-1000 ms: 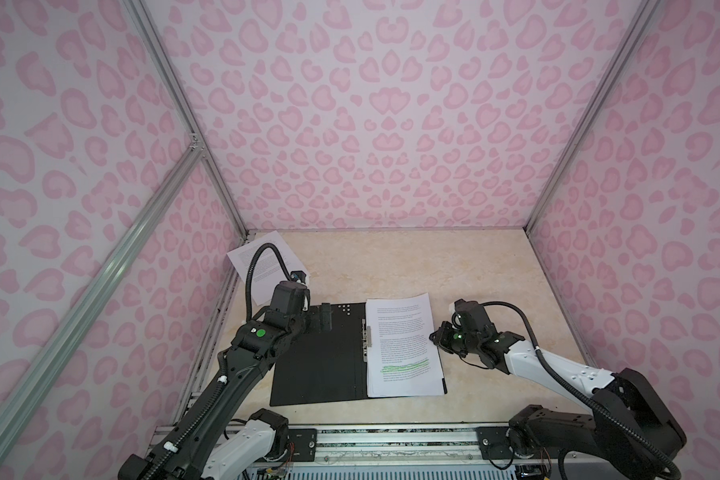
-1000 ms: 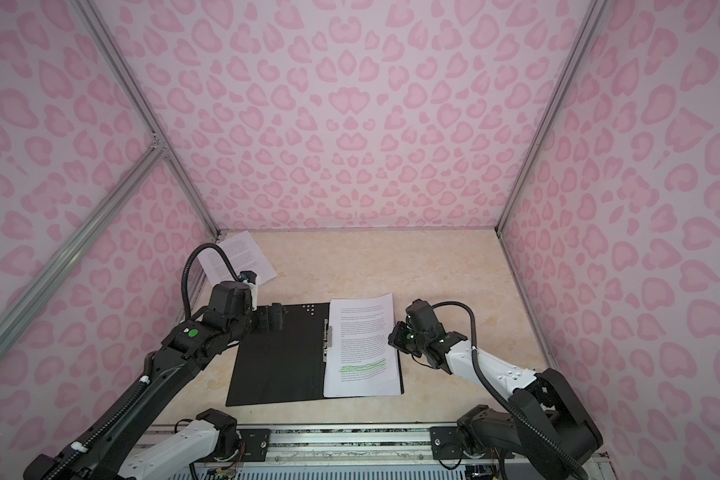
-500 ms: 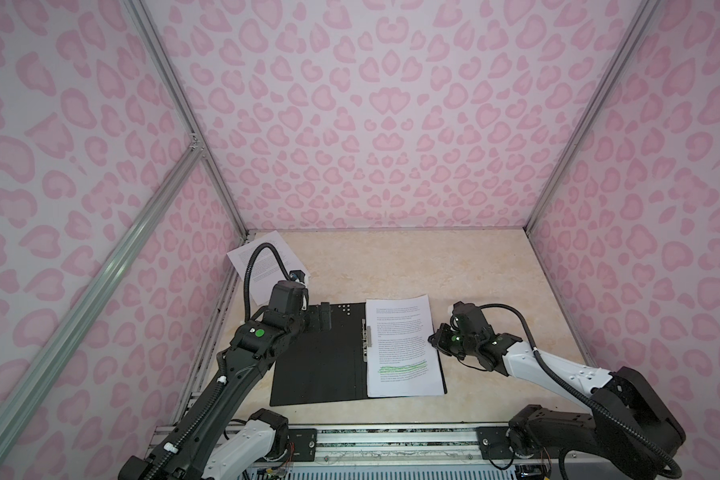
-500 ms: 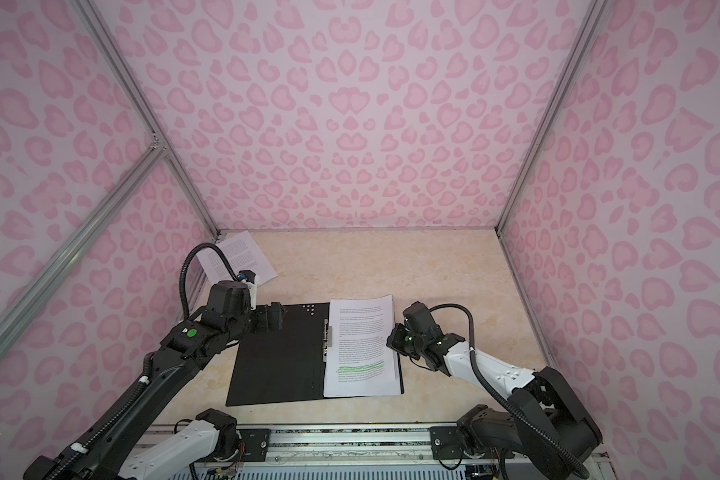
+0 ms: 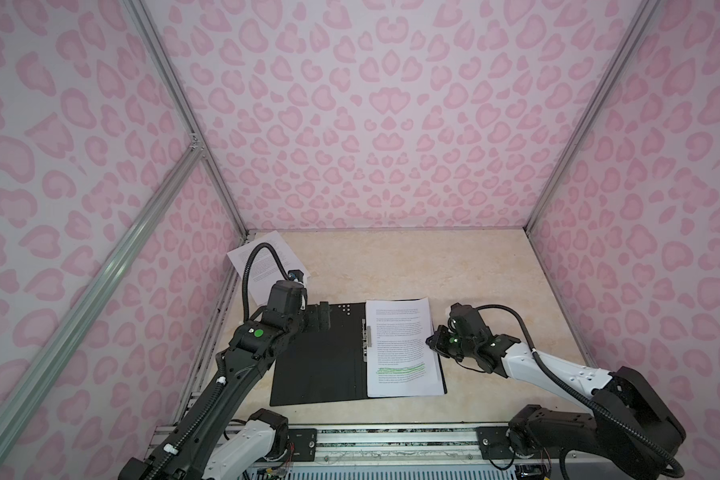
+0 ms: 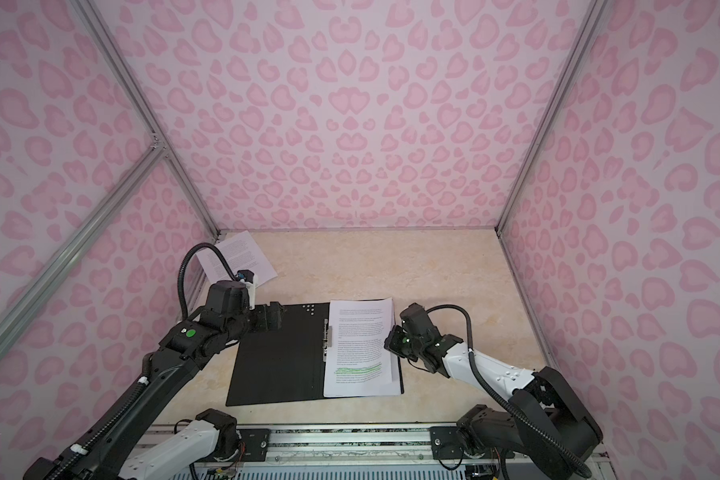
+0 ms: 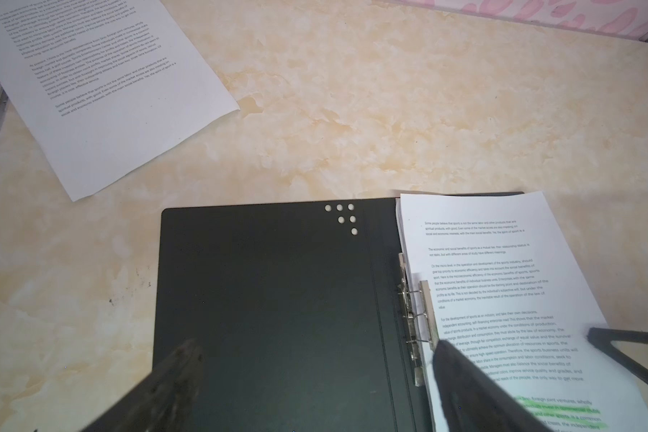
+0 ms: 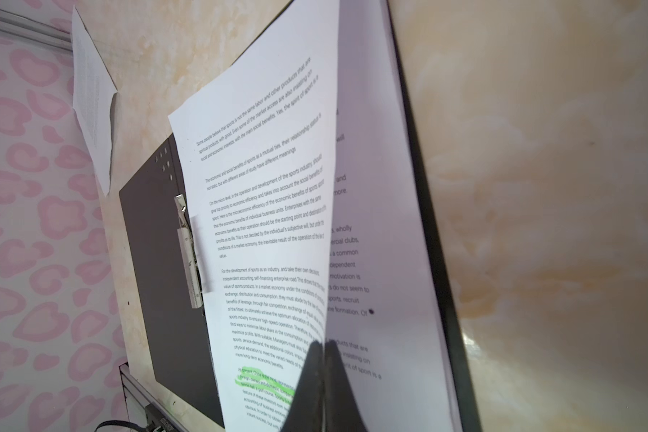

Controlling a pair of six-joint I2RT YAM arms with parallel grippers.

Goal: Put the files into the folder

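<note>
Pink heart-print walls [image 5: 371, 124] enclose a beige marbled tabletop [image 5: 391, 266] on which the folder [image 5: 321, 365] lies open and flat, black inside up. Its spine and metal clip [image 5: 365, 340] run from 12 to 6 o'clock. Most of the files [image 6: 358, 328] sit stacked on the 3 o'clock leaf, long axis parallel to the spine, text heads toward 12 o'clock. The right gripper [image 5: 431, 344] is clamped on the 3 o'clock edge of the top sheet [image 8: 262, 232], the one with green lines, and holds that edge raised off the stack. The clip lies at 9 o'clock from the jaws, so any seating move probably runs along that line. The left gripper [image 5: 320, 320], jaws wide apart and holding nothing, hovers above the far part of the bare 9 o'clock leaf. One stray sheet [image 5: 267, 262] lies outside the folder, at roughly 11 o'clock from that gripper, by the far wall corner. Its long axis runs about 11 to 5 o'clock, and the left arm is plainly the nearer.
</note>
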